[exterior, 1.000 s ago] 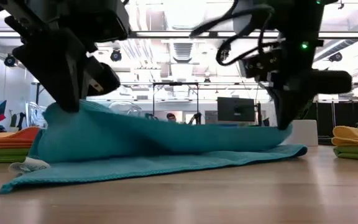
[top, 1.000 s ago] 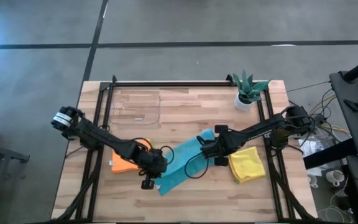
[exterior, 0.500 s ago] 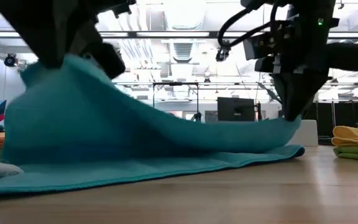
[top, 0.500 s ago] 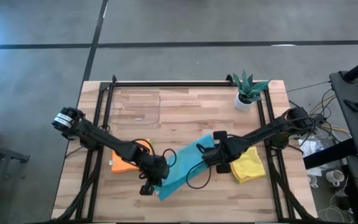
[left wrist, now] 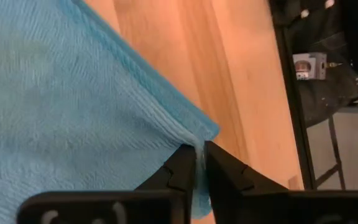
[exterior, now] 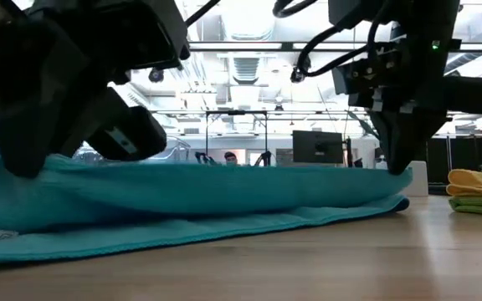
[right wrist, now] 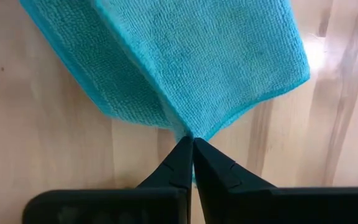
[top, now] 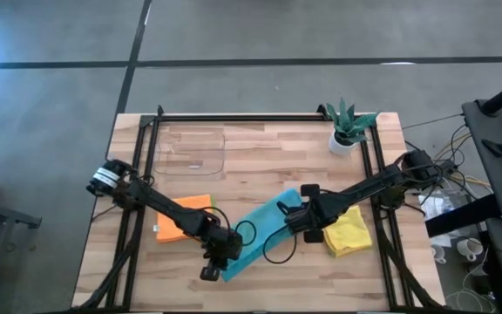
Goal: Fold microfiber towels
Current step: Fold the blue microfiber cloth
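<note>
A teal blue towel [top: 260, 231] lies slantwise on the table's near middle, its upper layer doubled over the lower one [exterior: 224, 226]. My left gripper [top: 219, 260] is shut on the upper layer's near-left corner. My right gripper [top: 297, 218] is shut on its right corner. An orange towel [top: 179, 220] lies folded to the left. A yellow towel [top: 349, 228] lies folded to the right, on a lime green one [exterior: 479, 202]. My left gripper pinches the upper layer's corner [left wrist: 194, 138] between its two fingers, coming from above. The corner is held low over the lower layer [exterior: 23, 171]. My right gripper pinches the upper layer's other corner [right wrist: 188, 132] between its two fingers, pointing down. That corner stands just above the lower layer [exterior: 396, 176], and the cloth between the two grippers runs nearly level.
A clear plastic tray [top: 190, 150] lies at the far left of the table. A small potted plant [top: 349, 126] stands at the far right. Black frame rails [top: 138, 174] run along the table's left, right and far sides.
Both grippers have gone toward the table's near edge with the towel's upper layer, drawing it over the lower one. My left gripper rose, then came down low. The raised hump of cloth has flattened and now runs nearly level.
</note>
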